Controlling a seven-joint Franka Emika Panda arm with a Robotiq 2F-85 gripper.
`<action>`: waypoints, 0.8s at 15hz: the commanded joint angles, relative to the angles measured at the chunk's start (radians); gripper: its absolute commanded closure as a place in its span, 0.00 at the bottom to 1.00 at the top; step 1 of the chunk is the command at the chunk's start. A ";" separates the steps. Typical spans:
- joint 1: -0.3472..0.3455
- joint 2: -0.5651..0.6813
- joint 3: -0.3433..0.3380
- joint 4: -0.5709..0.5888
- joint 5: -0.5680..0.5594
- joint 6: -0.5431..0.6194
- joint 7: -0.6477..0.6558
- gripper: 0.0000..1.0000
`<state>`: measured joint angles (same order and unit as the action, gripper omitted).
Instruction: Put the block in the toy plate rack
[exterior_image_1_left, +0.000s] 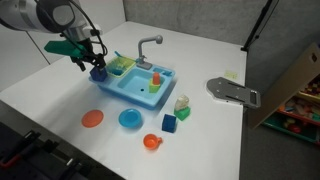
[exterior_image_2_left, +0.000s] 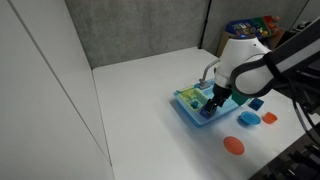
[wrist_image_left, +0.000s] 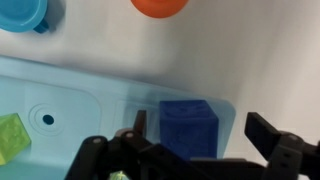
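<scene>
The gripper (wrist_image_left: 199, 128) stands released, jaws spread around the blue block (wrist_image_left: 188, 122) on the toy sink (wrist_image_left: 80, 85), at six o'clock from the orange plate (wrist_image_left: 160, 5).

Even overhead light is flooding the white table (exterior_image_1_left: 60, 95) (exterior_image_2_left: 140, 120) in both exterior views, pushing it close to clipping, though no hard glare spots are showing. Shadows are falling short and soft under the toy sink (exterior_image_1_left: 140, 82). Both exterior feeds are coming through low-res, with small things smearing. In an exterior view the side panel (exterior_image_2_left: 40, 80) is reading dimmer and grey. The wrist view is focusing poorly up close: the blue block (wrist_image_left: 190, 125) is showing soft edges, the orange plate (wrist_image_left: 160, 5) is blurring at the top, and the gripper (wrist_image_left: 195, 120) is crushing to near black.
</scene>
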<state>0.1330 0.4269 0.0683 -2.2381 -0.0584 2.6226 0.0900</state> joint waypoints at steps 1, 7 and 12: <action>0.036 0.022 -0.040 0.015 -0.062 0.065 0.026 0.00; 0.053 0.079 -0.054 0.033 -0.070 0.122 0.020 0.11; 0.068 0.092 -0.072 0.049 -0.070 0.116 0.030 0.60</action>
<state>0.1814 0.5139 0.0187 -2.2155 -0.1122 2.7430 0.0943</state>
